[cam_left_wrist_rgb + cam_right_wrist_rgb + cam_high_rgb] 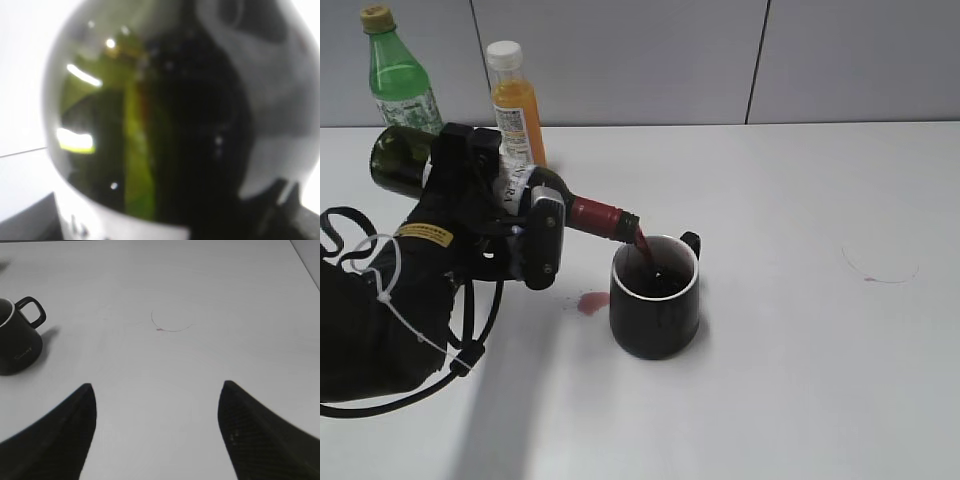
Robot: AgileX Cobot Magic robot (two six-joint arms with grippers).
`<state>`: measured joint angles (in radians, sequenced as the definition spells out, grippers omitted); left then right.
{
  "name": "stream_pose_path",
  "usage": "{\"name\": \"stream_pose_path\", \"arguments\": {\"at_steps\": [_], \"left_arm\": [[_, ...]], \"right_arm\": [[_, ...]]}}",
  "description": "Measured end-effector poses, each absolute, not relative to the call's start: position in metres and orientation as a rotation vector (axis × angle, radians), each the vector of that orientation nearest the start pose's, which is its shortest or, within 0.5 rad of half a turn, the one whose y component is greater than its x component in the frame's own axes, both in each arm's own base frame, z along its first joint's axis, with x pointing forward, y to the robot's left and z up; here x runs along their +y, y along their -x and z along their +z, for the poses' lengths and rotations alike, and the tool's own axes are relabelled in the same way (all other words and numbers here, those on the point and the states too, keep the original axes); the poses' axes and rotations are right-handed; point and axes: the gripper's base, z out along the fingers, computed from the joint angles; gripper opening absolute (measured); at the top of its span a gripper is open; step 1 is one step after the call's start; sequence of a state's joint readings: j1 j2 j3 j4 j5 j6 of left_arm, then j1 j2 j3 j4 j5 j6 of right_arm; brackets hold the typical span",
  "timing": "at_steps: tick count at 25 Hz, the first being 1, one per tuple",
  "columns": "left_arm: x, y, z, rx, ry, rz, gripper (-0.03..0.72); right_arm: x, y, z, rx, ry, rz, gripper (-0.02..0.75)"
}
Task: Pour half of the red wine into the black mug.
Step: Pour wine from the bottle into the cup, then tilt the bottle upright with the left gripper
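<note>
My left gripper [525, 225] has its jaws clamped on the body of the wine bottle [470, 175], gripping around the white label, and the bottle is tipped close to horizontal with its base up to the left and its red foil neck angled down to the right. In the left wrist view the dark glass fills the frame, blurred, so I can read nothing of the level inside from there. The bottle mouth sits just above the far-left rim of the black mug [655, 297], and a stream of red wine [644, 243] runs from it into the mug; dark liquid is visible inside, below the white rim. I judge the pour to be under way; how near it is to half I cannot tell, since the bottle contents are not readable. What is left is to stop at half and right the bottle. My right gripper [157, 405] is idle, its jaws wide apart over bare table [200, 290], well clear of the mug. A small red spill [590, 303] lies on the table just left of the mug, touching nothing. A green bottle [400, 75] and an orange juice bottle [516, 105] stand behind the left arm; neither obstructs the pour. A faint ring mark [880, 270] shows to the right.
</note>
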<state>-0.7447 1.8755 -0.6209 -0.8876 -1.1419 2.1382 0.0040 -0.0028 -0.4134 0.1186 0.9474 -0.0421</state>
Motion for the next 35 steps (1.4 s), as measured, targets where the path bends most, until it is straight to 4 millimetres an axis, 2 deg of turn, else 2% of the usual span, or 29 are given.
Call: {"name": "stream_pose_path", "arguments": {"at_steps": [8, 13, 18, 26, 31, 35], "left_arm": [[-0.16, -0.267, 0.145, 1.202, -1.508, 1.329, 0.55], [-0.16, -0.267, 0.145, 1.241, -1.449, 1.284, 0.55], [-0.164, -0.267, 0.147, 1.251, -1.373, 1.191, 0.55], [-0.179, -0.26, 0.142, 1.289, -1.349, 0.984, 0.55], [-0.179, -0.26, 0.139, 1.412, -1.195, 0.827, 0.55], [-0.179, -0.26, 0.137, 1.539, -0.986, 0.636, 0.55]], "right_arm": [[0.009, -0.008, 0.262, 2.011, 0.038, 0.117, 0.573], [0.009, -0.008, 0.262, 2.011, 0.038, 0.117, 0.573], [0.009, -0.008, 0.262, 2.011, 0.038, 0.117, 0.573], [0.009, -0.008, 0.262, 2.011, 0.038, 0.117, 0.573], [0.009, -0.008, 0.262, 2.011, 0.038, 0.117, 0.573], [0.009, -0.008, 0.262, 2.011, 0.038, 0.117, 0.573]]}}
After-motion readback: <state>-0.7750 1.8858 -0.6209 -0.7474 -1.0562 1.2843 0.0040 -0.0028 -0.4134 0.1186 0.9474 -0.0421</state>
